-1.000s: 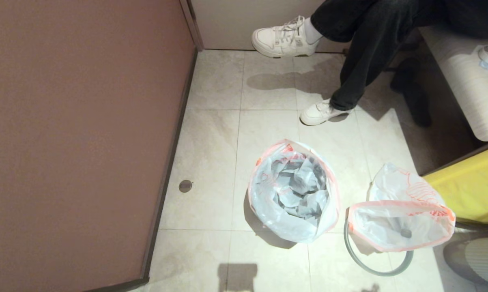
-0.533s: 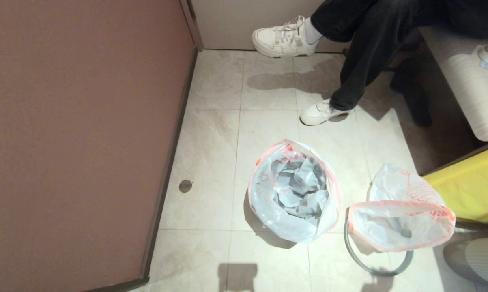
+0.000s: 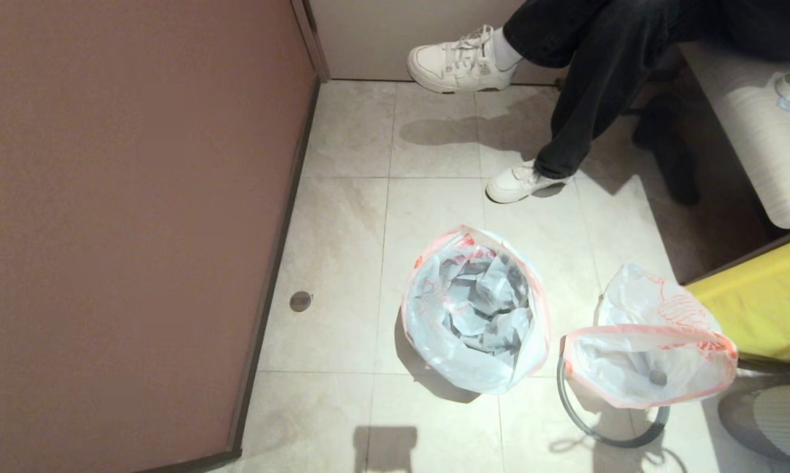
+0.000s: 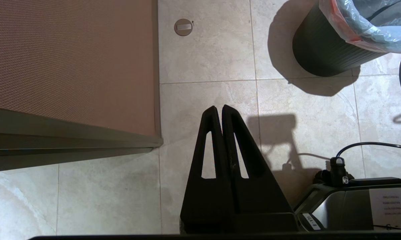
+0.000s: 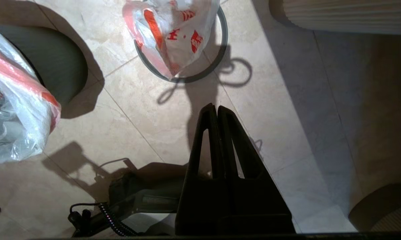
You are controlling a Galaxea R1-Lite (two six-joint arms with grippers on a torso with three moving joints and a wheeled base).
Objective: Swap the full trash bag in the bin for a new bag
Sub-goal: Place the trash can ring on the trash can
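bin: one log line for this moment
left gripper shut, empty | right gripper shut, empty | new bag lining bin | loose bag on floor over grey hoop

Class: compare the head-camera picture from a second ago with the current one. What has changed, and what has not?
Only shadows changed: a new looping shadow now lies on the floor by the grey hoop. The bin with its bag, the bag on the hoop and the seated person's shoes stayed put. Nothing was gripped or released.

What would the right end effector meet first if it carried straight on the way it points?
Probably bare floor tile: the shut right end effector aims short of the grey hoop under the loose bag, though depth is unclear.
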